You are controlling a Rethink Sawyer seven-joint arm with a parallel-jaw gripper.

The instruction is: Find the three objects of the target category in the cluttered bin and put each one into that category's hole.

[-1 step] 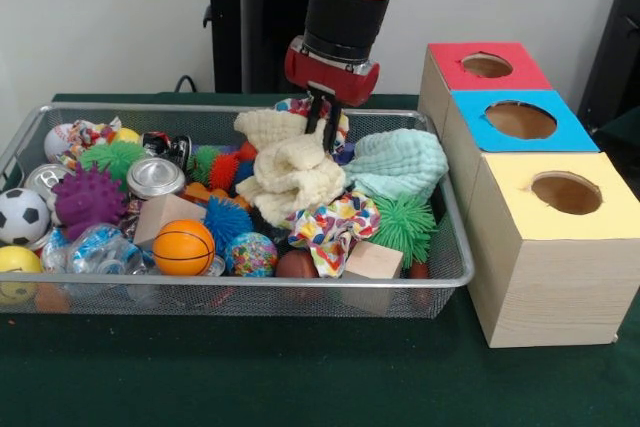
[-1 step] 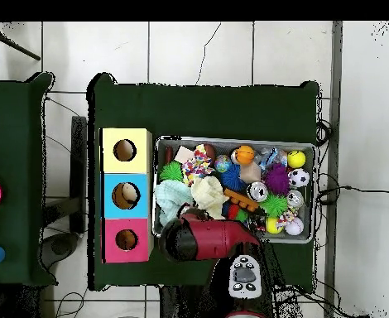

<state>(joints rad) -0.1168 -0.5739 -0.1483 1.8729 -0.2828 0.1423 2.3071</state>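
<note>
Cream cloth (image 1: 292,179) bunched in wire bin (image 1: 440,277), claw (image 1: 322,128) tips buried in its folds, grip impossible to tell

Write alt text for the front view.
A red robot arm's gripper pinches a cream cloth in a wire bin crowded with balls, cans, blocks and cloths. Right of the bin stand three wooden boxes with holes, topped red, blue and yellow.

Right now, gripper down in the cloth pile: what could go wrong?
1. The gripper sits in the cream cloth, which lies against the mint cloth and the patterned cloth; a lift might drag those along.
2. A trailing cloth could snag on the wire bin rim.
3. The box holes, such as the blue box, look small for a bunched cloth.
</note>
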